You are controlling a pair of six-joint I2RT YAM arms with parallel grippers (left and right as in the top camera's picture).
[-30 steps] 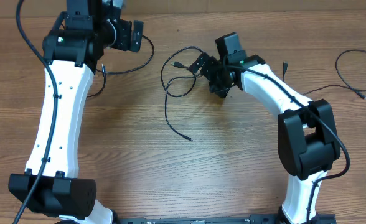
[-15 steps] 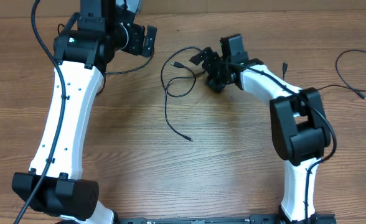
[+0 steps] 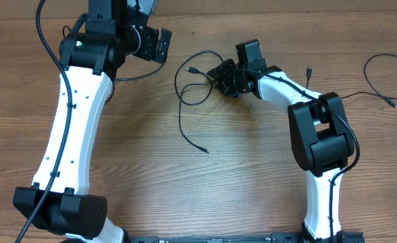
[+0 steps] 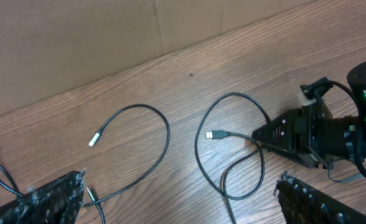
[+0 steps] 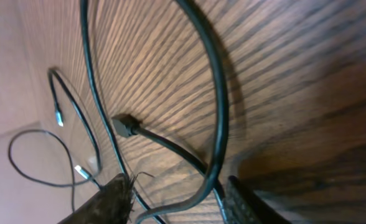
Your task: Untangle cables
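Plainly, the cables [image 3: 182,94] are light, limp wires that take whatever shape they are left in. They lie near the far edge of the tabletop [image 3: 252,175], about midway along it. Their loops cross one another, and one free tail [image 3: 197,143] trails toward the near edge. A separate cable [image 3: 382,66] lies alone toward the far right corner.

The right gripper [image 3: 220,71] is down on the tangle. In its wrist view the fingers [image 5: 116,198] stand apart with one strand [image 5: 218,118] running between them, not clamped. The left gripper [image 3: 163,42] hangs by the far edge with its fingers [image 4: 55,198] wide apart, holding nothing. Below it lies another loose wire with a silver plug [image 4: 94,140].

Wires like these should weigh next to nothing and slide easily on the wood. A pinched strand may also slip through the pads or drag the whole knot along. A firmer hold would likely be just behind the USB plug [image 4: 218,134], where the moulded end stops the pads sliding off. The other hand could pin a loop flat against the table. Pulling hard on a mid-strand risks tightening the crossings.
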